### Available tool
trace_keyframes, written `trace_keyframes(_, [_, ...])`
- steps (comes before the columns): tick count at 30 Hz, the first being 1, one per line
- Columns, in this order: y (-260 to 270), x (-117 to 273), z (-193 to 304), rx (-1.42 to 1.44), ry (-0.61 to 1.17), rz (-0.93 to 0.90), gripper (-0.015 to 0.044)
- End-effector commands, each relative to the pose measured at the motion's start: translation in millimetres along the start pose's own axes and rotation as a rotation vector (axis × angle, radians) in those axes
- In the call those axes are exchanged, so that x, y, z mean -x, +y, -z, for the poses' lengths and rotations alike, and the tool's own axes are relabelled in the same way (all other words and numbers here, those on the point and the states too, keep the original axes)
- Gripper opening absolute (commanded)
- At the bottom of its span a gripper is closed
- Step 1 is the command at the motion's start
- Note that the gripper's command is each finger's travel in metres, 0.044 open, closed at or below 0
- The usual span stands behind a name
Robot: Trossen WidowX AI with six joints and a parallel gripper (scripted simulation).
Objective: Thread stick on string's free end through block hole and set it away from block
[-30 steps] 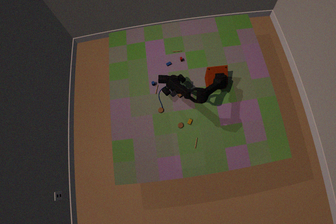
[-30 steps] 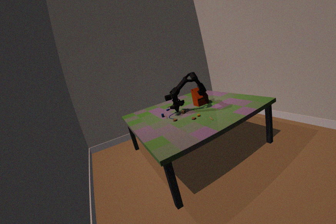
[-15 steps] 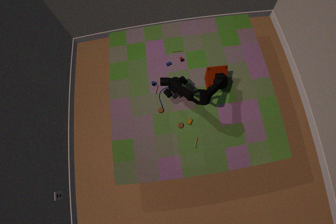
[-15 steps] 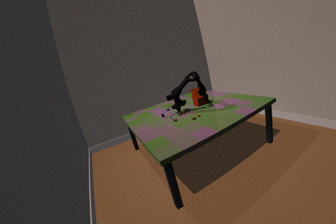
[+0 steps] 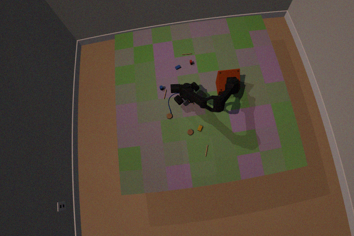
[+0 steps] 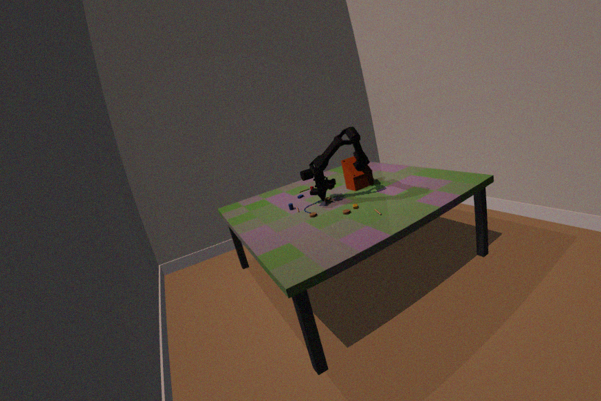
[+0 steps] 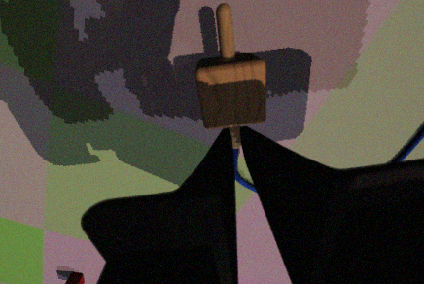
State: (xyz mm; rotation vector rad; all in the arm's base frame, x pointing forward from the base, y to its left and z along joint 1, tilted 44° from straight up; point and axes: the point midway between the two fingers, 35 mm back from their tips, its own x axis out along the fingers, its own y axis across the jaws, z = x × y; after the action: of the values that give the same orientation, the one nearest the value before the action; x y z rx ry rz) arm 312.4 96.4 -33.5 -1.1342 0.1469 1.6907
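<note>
And in the wrist view the jaws [image 5: 185, 102] [image 6: 323, 201] are nearly closed, pinching the stick [image 7: 226, 31] by its string end, right up against the block [image 7: 234, 94]! The stick runs through the block, its rounded tip out at the far side; gripping it so far back presumably left the most length to push through. The string [image 5: 168, 102] [image 6: 307, 206] [image 7: 237, 169] trails from the held end, so it should follow the stick in. Over to the top view: the arm covers most of the block, but here's what the wrist misses, the string curving to its button [image 5: 169, 115] [image 6: 313, 214] on the bench [image 5: 153, 135] [image 6: 300, 240], a loose stick [image 5: 165, 94] [image 6: 298, 210] just outside that curve. Now the exterior view: the jaws are down close to the bench, something the top can't settle, though the threading is too small to read. Next, I'd judge, comes a fresh grip on the protruding tip.
</note>
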Motion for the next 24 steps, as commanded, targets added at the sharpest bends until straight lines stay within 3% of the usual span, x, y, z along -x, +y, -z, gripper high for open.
trace_keyframes(1, [-0.5, 1.2, -3.1, 0.0, -0.001, 0.006, 0.0])
trace_keyframes(6, [0.0, 0.0, -0.4, 0.0, 0.0, 0.0, 0.0121])
trace_keyframes(10, [-0.6, 9.9, 1.1, 0.0, 0.002, -0.001, 0.0121])
trace_keyframes(15, [0.3, 77.6, 2.3, 0.0, 0.003, -0.002, 0.0121])
trace_keyframes(24, [0.3, 76.1, 2.4, -0.072, 0.001, 0.005, 0.0121])
